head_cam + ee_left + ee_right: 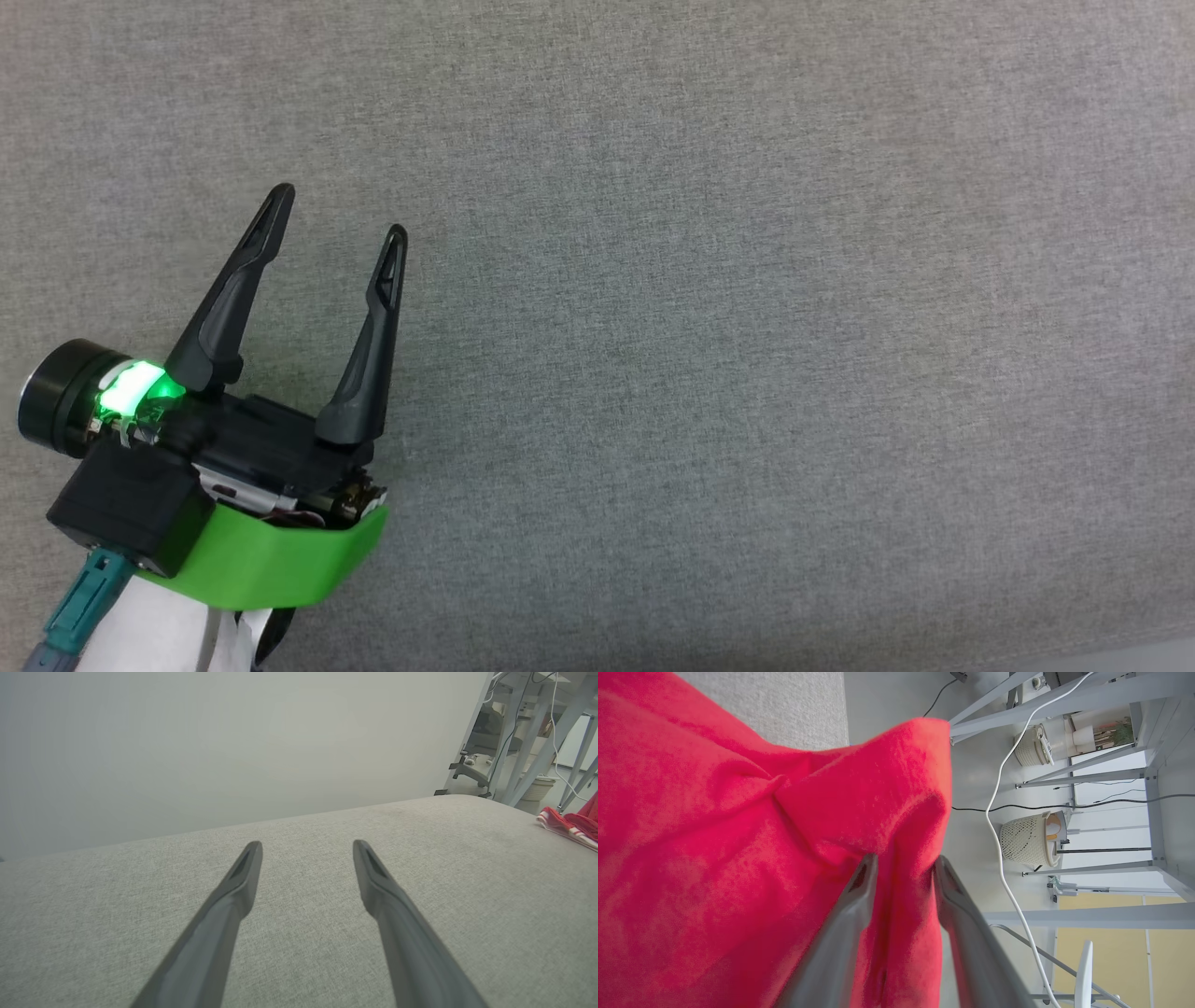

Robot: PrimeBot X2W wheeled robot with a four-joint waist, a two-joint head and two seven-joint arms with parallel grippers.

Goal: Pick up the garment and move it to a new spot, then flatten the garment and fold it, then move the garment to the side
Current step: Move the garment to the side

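I fear the garment (738,835) slips: my right gripper (905,863) has a fold between its fingers, but whether it is clamped tight is unclear. My left gripper (338,210) has its fingers apart.

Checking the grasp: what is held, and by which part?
The right gripper has a fold of the garment near its edge between its fingers, though whether it is clamped tight is unclear; the left gripper is open, empty.

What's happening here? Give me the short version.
The robot is working on a red garment at a grey fabric-covered surface. The right gripper has a bunched fold of the garment between its fingers, near the surface's edge; whether it is clamped tight is unclear. The left gripper is open and empty over bare surface, apart from the garment, whose striped edge lies off to one side in the left wrist view. The garment is bunched, not yet flattened.
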